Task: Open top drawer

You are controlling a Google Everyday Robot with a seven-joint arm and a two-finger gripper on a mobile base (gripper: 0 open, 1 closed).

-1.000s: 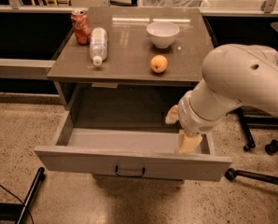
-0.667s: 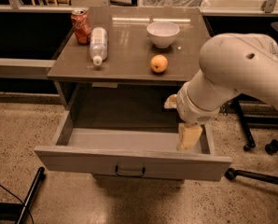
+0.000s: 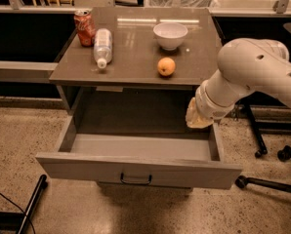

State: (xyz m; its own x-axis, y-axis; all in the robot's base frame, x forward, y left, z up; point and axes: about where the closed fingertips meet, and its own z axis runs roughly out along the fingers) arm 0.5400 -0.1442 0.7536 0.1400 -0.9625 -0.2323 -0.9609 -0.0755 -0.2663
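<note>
The top drawer (image 3: 135,170) stands pulled far out from under the grey table, its plain grey front facing me with a small dark loop handle (image 3: 135,180) at centre. Its inside looks bare. My gripper (image 3: 198,117), tan at the tip of the white arm (image 3: 248,72), hangs just above the drawer's right rear corner, apart from the handle. No other drawers show.
On the table top (image 3: 135,77) lie a red can (image 3: 84,27), a clear bottle (image 3: 103,47) on its side, a white bowl (image 3: 170,35) and an orange (image 3: 166,66). Black chair legs with wheels (image 3: 265,182) stand at the right; a black bar (image 3: 31,206) lies at the lower left.
The arm has moved toward the drawer's rear; the gripper has gone from over the drawer's right side to above its rear corner. The drawer has stayed open.
</note>
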